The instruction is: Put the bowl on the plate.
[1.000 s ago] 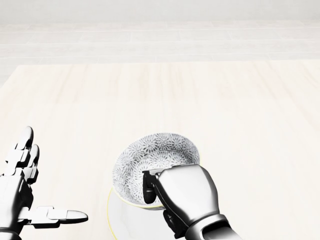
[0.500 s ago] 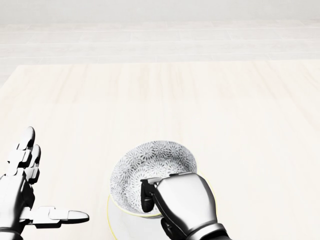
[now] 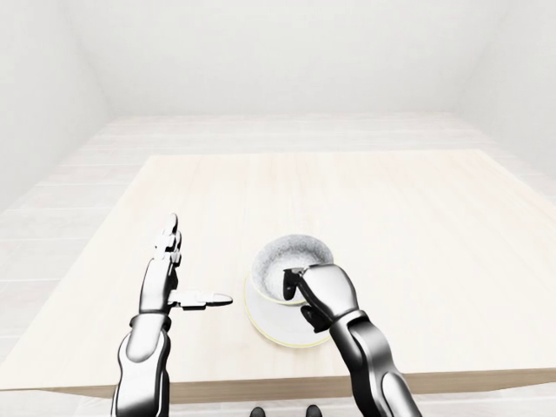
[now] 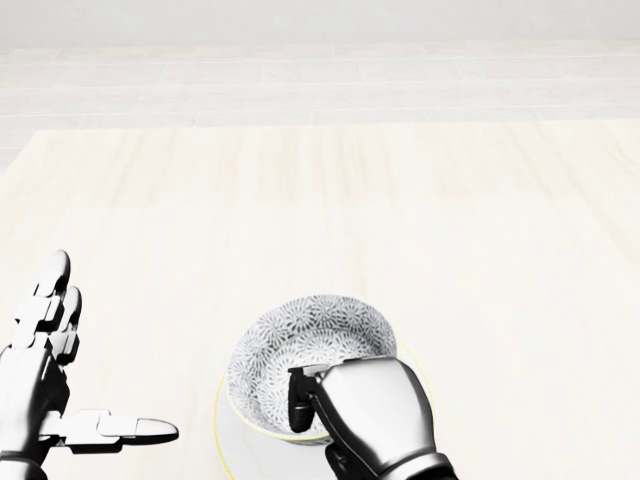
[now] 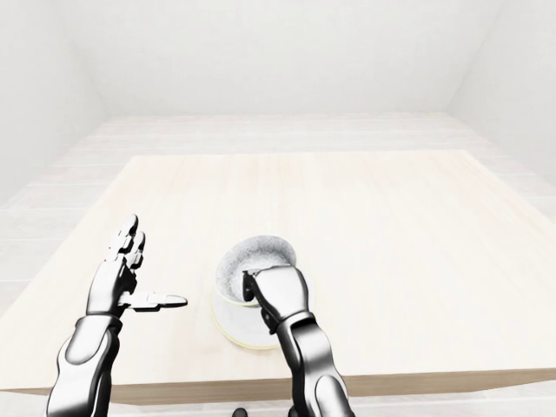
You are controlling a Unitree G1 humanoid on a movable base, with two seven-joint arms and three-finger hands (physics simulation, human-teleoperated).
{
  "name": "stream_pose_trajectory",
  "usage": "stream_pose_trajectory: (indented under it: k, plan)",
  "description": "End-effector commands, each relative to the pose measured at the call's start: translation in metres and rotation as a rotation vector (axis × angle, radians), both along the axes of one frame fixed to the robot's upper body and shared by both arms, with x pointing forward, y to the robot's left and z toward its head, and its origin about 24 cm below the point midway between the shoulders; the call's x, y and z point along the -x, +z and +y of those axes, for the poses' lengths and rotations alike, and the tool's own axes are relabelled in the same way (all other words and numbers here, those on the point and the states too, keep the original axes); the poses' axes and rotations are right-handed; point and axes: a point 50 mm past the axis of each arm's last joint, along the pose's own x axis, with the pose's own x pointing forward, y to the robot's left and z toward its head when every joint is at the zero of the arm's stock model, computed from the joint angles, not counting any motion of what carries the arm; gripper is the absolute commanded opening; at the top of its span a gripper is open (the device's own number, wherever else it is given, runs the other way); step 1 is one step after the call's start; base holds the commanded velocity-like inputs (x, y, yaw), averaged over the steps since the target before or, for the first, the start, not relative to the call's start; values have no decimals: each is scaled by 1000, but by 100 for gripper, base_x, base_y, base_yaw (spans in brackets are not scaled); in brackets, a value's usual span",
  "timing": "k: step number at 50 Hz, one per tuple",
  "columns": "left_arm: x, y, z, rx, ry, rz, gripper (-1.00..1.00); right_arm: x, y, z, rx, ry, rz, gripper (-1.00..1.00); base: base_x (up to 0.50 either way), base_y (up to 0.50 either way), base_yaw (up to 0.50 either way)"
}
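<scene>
Locating the bowl [image 4: 305, 345] first: which way does it lie from the right robot hand [image 4: 372, 412]? (Operator)

In the head view it lies up and left of that hand, touching it. The bowl is over the plate [image 3: 271, 328], low on the surface [image 4: 450, 220], near the view's bottom edge. The plate's yellow rim shows left of the bowl and below it. Whether the bowl's foot rests on the plate cannot be told, as the hand hides the near side. (Checker)

Long axis? (Operator)

None — the bowl is round with its mouth up, so approach angle should not matter. The relation that counts is vertical: bowl above plate, roughly centred on it in the left-eye view. (Checker)

State of the right robot hand? (Operator)

Closed on the bowl's near rim. A dark fingertip [image 4: 297, 398] hooks inside the wall, and the rest of the hand wraps the outside. Judgement: what remains is a release, with the fingers drawn clear without dragging the bowl sideways. (Checker)

And the left robot hand [image 4: 45, 385]? (Operator)

Spread flat and holding nothing, well apart to the left of the plate, touching neither item. The right one is the nearer by far. (Checker)
</scene>
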Motion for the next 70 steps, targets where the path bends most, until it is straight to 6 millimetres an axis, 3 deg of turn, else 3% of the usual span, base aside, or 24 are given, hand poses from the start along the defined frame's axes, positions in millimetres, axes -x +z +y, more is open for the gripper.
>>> stream_pose_trajectory:
  k: [1,30,70]
  plan:
    - [-1,2,0,0,0,-3,100,-4,-5,-2,-16,-21,-16,-54,0,0,0]
    - [1,-2,0,0,0,1,100,6,-10,-5,-19,-26,0,-51,0,0,0]
    - [-1,-1,0,-1,-1,0,100,4,-10,-5,1,-15,16,-13,0,0,0]
